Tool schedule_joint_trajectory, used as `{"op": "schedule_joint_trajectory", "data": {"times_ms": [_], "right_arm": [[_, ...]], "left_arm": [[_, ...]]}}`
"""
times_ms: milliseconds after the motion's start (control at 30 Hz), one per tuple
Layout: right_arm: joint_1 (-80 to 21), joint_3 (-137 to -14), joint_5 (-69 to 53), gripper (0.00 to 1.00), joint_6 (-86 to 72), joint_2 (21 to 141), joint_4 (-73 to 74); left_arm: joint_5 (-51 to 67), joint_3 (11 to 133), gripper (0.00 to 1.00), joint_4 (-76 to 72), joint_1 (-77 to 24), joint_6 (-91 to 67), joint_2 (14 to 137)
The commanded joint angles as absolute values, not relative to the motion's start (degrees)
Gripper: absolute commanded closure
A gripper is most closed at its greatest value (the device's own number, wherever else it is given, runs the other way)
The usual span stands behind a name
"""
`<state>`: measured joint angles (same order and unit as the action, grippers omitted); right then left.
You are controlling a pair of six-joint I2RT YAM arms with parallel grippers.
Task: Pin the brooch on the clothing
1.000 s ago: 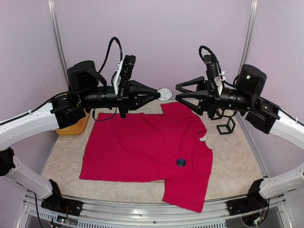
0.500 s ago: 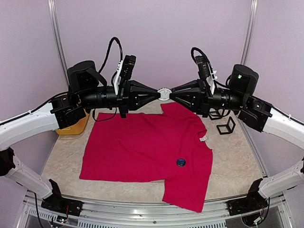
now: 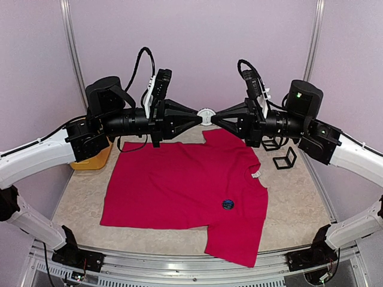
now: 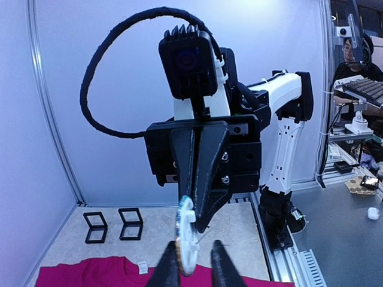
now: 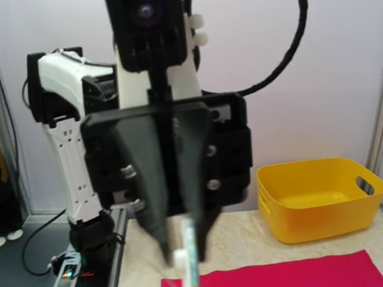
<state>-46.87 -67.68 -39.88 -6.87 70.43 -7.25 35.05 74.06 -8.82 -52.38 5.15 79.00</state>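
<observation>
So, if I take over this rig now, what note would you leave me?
Left gripper: jaws opening around the brooch, a white disc, held in the air, clear of the clothing.
Right gripper: jaws shut on the same brooch from the opposite side.
The clothing lies flat; a small dark blue badge sits on it near the collar.
Done: brooch handed over to the right gripper.
To do: pin it onto the clothing.

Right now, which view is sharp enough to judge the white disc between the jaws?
Left wrist: sharp, with a bluish cast; but the white disc is at a slant and blurred. Right wrist: soft all over, with the disc smeared near the bottom edge. Top external: evenly lit and sharp, but the disc is small there.
</observation>
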Motion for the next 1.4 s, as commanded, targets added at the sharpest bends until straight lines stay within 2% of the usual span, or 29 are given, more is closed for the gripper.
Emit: {"op": "schedule_joint_trajectory", "data": {"times_ms": [0, 33, 100, 200, 333, 667, 800, 900, 967, 1000, 1033, 1167, 1233, 1367], "right_arm": [[-47.16, -70.0, -30.77, 1.0, -7.41, 70.85, -2.79], [-46.71, -69.36, -27.82, 1.0, -6.86, 70.76, -1.26], [-44.32, -65.74, -22.72, 1.0, -6.84, 70.66, -0.37], [-38.66, -58.82, -21.03, 1.0, -12.48, 72.27, 0.84], [-35.7, -48.65, -19.8, 1.0, -19.46, 74.02, -5.36], [-30.21, -39.44, -18.97, 1.0, -24.75, 79.27, -10.59], [-28.5, -39.0, -20.38, 1.0, -25.45, 78.51, -10.4], [-27.73, -39.09, -21.02, 1.0, -25.51, 77.58, -10.15], [-27.68, -39.74, -21.89, 1.0, -25.14, 77.92, -9.81], [-27.69, -40.34, -22.48, 1.0, -24.76, 78.37, -9.24], [-27.64, -41.19, -23.13, 1.0, -24.26, 78.9, -8.77], [-27.67, -42.47, -23.84, 1.0, -23.39, 80.32, -8.21], [-27.69, -42.47, -23.53, 1.0, -23.1, 79.99, -8.69], [-27.63, -42.78, -23.45, 1.0, -22.6, 79.91, -8.53]], "left_arm": [[32.94, 71.75, 0.43, -12.75, -49.87, -0.25, 80.0], [29.42, 70.16, 0.3, -14.37, -48.14, -3.51, 79.94], [21.21, 66.75, 0.23, -15.01, -43.45, -11.24, 80.17], [9.83, 62.53, 0.29, -7.98, -37.79, -20.04, 82.76], [8.43, 50.79, 0.39, -7.24, -32.77, -28.82, 86.2], [3.45, 31.09, 0.41, -11.98, -25.91, -39.1, 86.41], [-3.57, 25.94, 0.42, -12.78, -22.92, -43.28, 83.03], [-16.95, 25.34, 0.51, -15.06, -26.69, -41.42, 76.83], [-28.29, 28.67, 0.48, -22.66, -40.02, -24.13, 73.97], [-26.4, 31.15, 0.41, -25.83, -43.08, -14.86, 74.79], [-18.32, 35.4, 0.39, -24.88, -43.83, -9.1, 77.27], [1.59, 51.12, 0.38, -13.07, -45.65, 3.77, 94.01], [12.34, 56.93, 0.33, -8.73, -47.0, 11.55, 99.3], [17.42, 67.72, 0.25, 2.05, -51.81, 23.9, 108.74]]}}
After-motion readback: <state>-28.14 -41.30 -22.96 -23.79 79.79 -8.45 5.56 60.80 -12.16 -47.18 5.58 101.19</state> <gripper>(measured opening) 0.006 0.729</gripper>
